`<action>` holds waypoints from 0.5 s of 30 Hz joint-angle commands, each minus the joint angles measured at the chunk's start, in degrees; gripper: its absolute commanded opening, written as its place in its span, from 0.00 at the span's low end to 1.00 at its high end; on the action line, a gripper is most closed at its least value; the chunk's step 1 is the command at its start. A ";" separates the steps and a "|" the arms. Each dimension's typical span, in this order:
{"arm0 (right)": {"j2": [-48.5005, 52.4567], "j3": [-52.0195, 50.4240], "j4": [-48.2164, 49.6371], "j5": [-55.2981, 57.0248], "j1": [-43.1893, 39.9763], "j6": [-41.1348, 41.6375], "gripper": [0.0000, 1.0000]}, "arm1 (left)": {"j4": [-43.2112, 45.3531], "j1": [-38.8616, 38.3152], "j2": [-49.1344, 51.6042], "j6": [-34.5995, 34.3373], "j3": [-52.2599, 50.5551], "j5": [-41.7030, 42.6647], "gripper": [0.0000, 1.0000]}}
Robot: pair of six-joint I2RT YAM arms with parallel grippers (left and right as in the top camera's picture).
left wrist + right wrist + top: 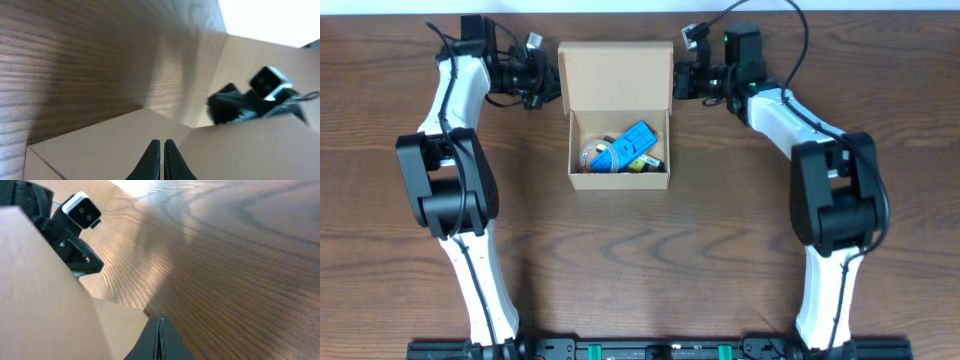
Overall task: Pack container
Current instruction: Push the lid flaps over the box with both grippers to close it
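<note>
The container (618, 183), a tan cardboard box, sits at the table's far middle with its flap lid (615, 75) open and leaning back. Inside lie a blue packet (632, 142), a round roll (592, 157) and a small dark item (645, 163). My left gripper (557, 88) is shut, its tips at the lid's left edge; in the left wrist view the tips (162, 146) lie against tan cardboard (100, 145). My right gripper (676, 82) is shut at the lid's right edge; in the right wrist view the tips (160, 322) sit beside cardboard (40, 290).
The wooden table (720, 250) runs around the box. Each wrist view shows the other arm's camera head past the lid: in the left wrist view (260, 95) and in the right wrist view (75, 225). The arm bases stand at the near edge.
</note>
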 commanded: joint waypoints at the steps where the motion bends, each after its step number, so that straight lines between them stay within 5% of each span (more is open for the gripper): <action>1: -4.94 0.98 -2.05 0.15 0.33 -6.38 0.01 | -4.33 -0.92 -0.07 7.06 3.96 -3.06 0.05; 8: -9.49 0.98 -8.61 0.55 0.81 -10.67 0.01 | -16.22 -1.25 -0.07 12.33 9.81 -6.84 0.05; 15: -14.47 0.98 -21.90 10.36 4.04 -14.56 0.01 | -31.23 -1.73 -0.07 15.98 16.22 -19.96 0.05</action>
